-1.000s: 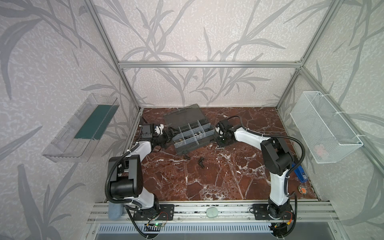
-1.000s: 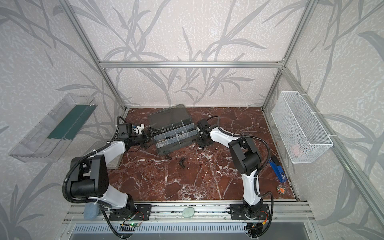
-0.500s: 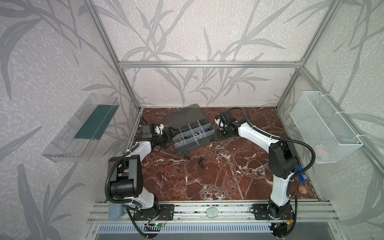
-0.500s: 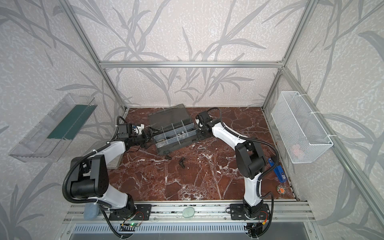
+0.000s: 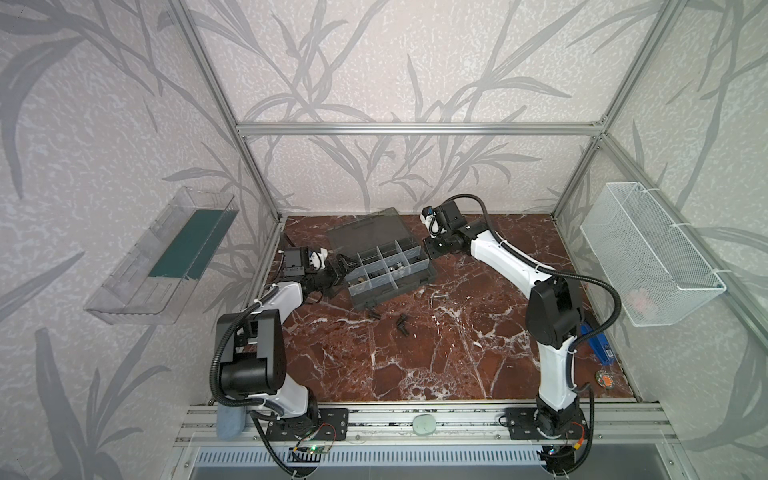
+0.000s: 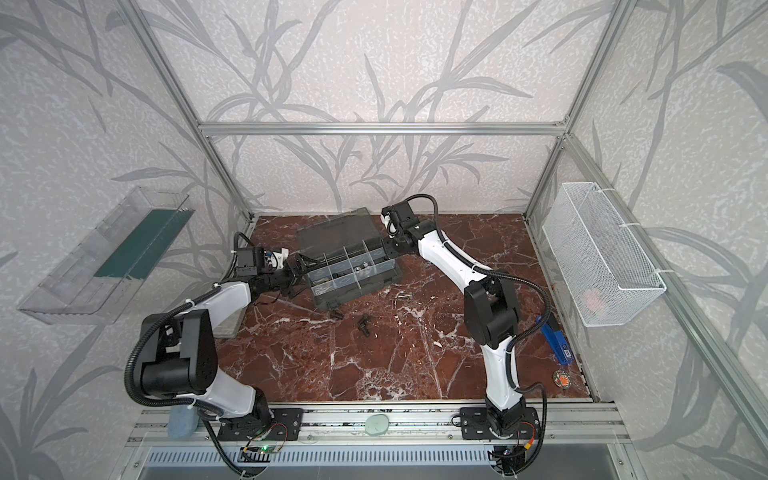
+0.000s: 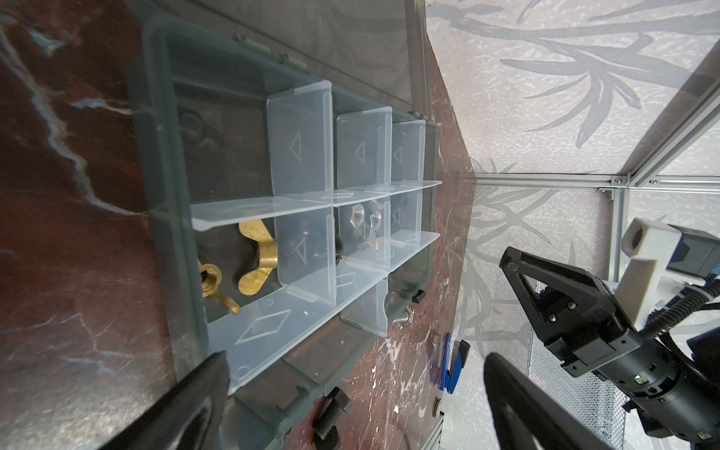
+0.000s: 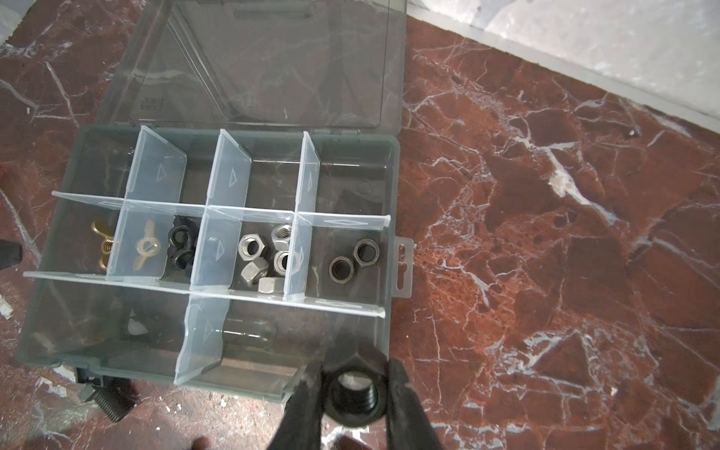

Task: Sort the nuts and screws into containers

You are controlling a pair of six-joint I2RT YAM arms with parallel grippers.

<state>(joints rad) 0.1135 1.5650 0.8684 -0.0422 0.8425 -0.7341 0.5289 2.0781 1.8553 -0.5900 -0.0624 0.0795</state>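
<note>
Right wrist: five silver nuts (image 8: 253, 246), two grey nuts (image 8: 341, 269), black nut (image 8: 350, 413) in hand (image 8: 352, 372).

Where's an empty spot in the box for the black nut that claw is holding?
The four cells along the lid side look bare; the right gripper, shut on its black nut, could drop there. The middle row is crowded: brass wing nuts, black nuts, silver nuts, two dark nuts. Front row unclear.

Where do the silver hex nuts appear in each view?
In a top view: silver hex nuts, glinting in the middle row of the organizer case.
In a top view: same cell.
Left wrist: picture centre.
Right wrist: left of centre.
Shared landmark: the open smoky lid.
</note>
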